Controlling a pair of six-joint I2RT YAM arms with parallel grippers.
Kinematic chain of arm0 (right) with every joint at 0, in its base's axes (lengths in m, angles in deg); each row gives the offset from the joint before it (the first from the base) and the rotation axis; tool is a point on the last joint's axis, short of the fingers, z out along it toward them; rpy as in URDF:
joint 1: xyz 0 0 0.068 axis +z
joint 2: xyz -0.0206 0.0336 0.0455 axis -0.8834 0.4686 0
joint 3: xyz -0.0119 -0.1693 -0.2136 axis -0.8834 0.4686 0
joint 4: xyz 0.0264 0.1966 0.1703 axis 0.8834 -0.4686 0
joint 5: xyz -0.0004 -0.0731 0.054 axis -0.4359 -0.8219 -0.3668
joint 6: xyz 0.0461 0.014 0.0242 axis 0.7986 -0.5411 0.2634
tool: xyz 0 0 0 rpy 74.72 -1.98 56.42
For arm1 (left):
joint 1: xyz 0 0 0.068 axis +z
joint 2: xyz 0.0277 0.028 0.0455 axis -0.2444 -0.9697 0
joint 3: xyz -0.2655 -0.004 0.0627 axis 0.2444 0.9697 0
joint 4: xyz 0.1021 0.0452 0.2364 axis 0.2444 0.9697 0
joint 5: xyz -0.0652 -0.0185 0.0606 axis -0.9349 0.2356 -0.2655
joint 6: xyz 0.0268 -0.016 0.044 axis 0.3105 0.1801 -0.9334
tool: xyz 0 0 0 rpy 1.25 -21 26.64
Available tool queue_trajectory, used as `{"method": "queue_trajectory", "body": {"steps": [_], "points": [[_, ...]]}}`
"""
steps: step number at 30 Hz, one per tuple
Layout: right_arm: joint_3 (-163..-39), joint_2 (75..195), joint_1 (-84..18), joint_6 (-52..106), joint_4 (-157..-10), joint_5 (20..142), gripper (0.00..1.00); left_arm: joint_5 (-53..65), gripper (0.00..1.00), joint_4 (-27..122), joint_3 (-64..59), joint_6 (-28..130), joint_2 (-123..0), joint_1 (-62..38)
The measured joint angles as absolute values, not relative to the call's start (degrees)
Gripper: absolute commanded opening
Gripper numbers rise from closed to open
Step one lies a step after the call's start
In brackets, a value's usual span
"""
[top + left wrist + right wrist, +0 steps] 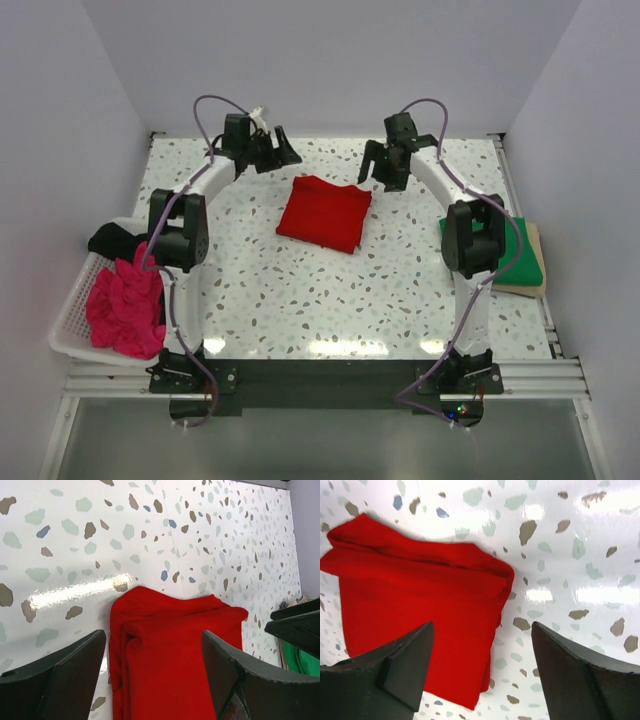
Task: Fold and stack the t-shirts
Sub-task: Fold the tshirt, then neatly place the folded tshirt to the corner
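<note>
Red t-shirt (324,213) folded at mid worktop (400,290), I see left jaws spread at its 11 o'clock, right jaws spread at its 1 o'clock, neither pinching cloth

The left arm (180,235) and right arm (472,238) rise from their bases, bend at raised elbows and angle inward. The left claw (268,150) tilts downward with its jaws spread wide, fingers (60,675) well apart. The right claw (385,165), well off to its right, gapes just as wide and is also tipped downward.
</note>
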State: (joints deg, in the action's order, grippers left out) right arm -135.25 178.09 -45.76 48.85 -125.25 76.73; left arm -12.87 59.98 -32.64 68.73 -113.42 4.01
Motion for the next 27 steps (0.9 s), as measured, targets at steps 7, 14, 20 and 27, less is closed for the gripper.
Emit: {"method": "queue_trajectory", "body": {"steps": [7, 14, 20, 27], "points": [[-122.61, 173.44, -47.71, 48.85, -116.64, 83.44, 0.84, -13.41, 0.72, 59.04, -28.56, 65.24, -111.65, 4.04], [-108.47, 170.55, -47.75, 50.95, -108.88, 92.60, 0.84, -14.05, 0.70, 61.01, -20.75, 61.94, -111.08, 4.04], [-103.97, 170.11, -47.78, 53.73, -102.74, 97.93, 0.84, -15.69, 0.63, 60.96, -17.26, 60.89, -110.62, 4.06], [-99.16, 168.67, -47.95, 55.91, -95.83, 101.15, 0.84, -16.34, 0.31, 61.18, -15.77, 60.34, -110.60, 3.99]]}}
